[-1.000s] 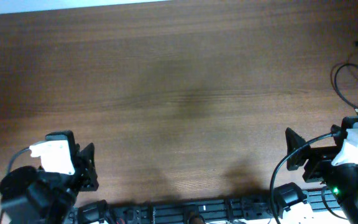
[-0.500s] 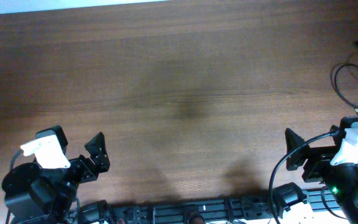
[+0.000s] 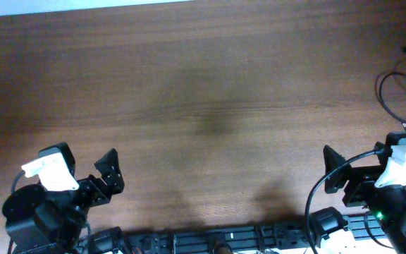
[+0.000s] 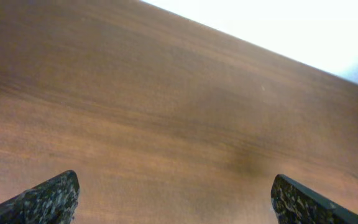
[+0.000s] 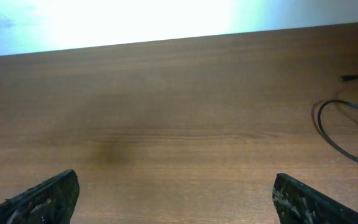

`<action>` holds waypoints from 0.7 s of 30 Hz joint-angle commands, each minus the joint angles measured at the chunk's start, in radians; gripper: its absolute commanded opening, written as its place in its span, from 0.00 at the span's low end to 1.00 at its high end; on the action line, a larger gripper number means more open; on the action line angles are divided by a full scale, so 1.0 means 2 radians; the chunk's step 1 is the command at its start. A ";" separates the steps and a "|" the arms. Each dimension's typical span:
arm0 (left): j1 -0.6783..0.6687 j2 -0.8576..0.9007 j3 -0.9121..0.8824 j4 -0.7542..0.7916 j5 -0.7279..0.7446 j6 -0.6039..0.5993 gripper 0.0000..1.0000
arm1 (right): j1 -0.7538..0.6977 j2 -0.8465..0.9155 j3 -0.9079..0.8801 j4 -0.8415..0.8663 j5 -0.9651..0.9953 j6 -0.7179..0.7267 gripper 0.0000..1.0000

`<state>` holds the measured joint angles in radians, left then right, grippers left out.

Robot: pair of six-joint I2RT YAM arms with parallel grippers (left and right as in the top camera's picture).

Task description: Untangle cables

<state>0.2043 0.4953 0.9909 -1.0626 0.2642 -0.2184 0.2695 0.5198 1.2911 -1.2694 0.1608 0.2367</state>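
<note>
One change: left jaws opened wide.

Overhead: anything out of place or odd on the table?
The cables lie in loose loops at the far right edge of the table, partly cut off by the frame and far from the middle. Nothing looks spilled or damaged.

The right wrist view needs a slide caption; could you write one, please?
Open right gripper over the wooden table, thin black cables looping at its right edge.
</note>
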 commanded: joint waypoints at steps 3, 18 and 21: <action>-0.012 -0.060 -0.098 0.125 -0.041 -0.004 0.99 | 0.003 0.000 -0.003 0.000 0.008 0.006 0.99; -0.047 -0.225 -0.473 0.635 -0.086 0.006 0.99 | 0.003 0.000 -0.003 0.000 0.008 0.006 0.99; -0.047 -0.237 -0.491 0.626 -0.120 0.034 0.99 | 0.003 0.000 -0.003 0.000 0.008 0.006 0.99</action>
<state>0.1139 0.0551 0.0460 0.1963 0.1200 -0.2184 0.2703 0.5201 1.2881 -1.2716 0.1608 0.2367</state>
